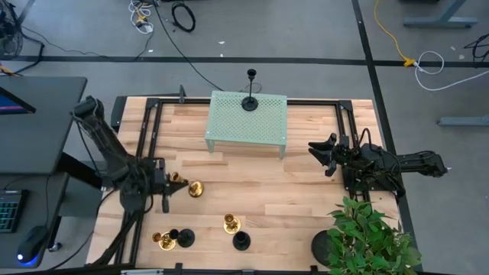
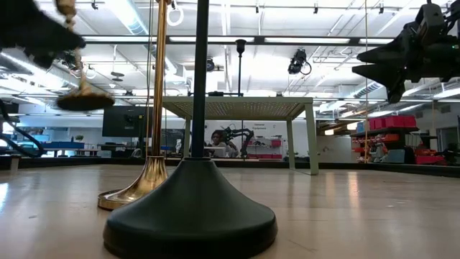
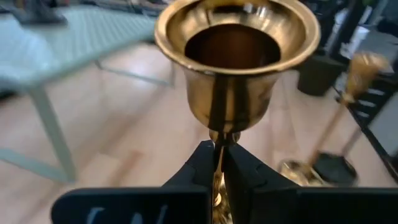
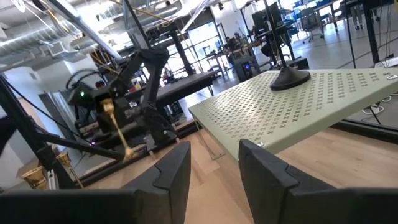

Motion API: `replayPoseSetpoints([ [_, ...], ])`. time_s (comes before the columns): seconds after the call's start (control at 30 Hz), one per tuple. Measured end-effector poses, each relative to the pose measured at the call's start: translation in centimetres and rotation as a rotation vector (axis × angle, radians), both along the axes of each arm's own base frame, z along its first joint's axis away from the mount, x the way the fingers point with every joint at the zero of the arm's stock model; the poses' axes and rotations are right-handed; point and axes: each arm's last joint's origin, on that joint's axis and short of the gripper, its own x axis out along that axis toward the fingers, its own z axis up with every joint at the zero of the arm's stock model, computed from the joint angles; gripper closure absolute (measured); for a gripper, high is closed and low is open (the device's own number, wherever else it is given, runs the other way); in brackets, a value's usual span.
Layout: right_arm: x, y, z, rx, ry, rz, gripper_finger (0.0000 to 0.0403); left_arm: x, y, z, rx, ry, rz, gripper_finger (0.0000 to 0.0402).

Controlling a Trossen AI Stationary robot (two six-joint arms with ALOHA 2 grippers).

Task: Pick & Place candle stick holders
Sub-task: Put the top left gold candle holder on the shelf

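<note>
My left gripper is at the table's left side, shut on a brass candle stick holder that hangs above the wood. Its cup fills the left wrist view. A black holder stands on its base on the mint perforated stand at the far middle. Two brass holders and two black ones stand on their bases near the front edge. My right gripper hovers open at the right side, touching nothing. My left gripper pinches the brass holder's thin stem just below the cup, between its two fingers. The fingers come roughly level from the table's left and lie across the stem. The holder is lifted clear and tilted, its base in the air.
A green plant in a dark pot fills the front right corner. Black rails frame the wooden top. In the low view a black holder's base and a brass one stand close to the camera.
</note>
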Motion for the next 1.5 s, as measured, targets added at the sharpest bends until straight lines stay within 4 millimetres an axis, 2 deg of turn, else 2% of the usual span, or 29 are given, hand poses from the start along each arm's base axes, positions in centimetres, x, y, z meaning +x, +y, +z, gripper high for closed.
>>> replayPoseSetpoints([
  [0.3,0.0,0.0,0.4,0.002,-0.038,0.0,0.0266,0.1,4.0,7.5,0.073,-0.008,0.122,0.0387],
  [0.53,-0.1,0.0,0.4,0.002,-0.045,0.0,0.0266,0.2,6.8,10.7,0.141,0.0,0.232,0.0387],
  [1.0,-0.1,0.0,1.0,0.004,-0.101,0.0,0.0266,2.6,11.9,12.4,0.188,-0.002,0.266,0.0387],
  [1.37,-0.1,0.0,0.9,0.005,-0.096,-0.009,0.0266,5.3,17.1,11.2,0.131,0.078,0.266,0.0387],
  [1.5,-0.1,0.0,0.9,-0.014,-0.092,-0.012,0.0266,6.1,18.5,12.5,0.122,0.071,0.234,0.0387],
])
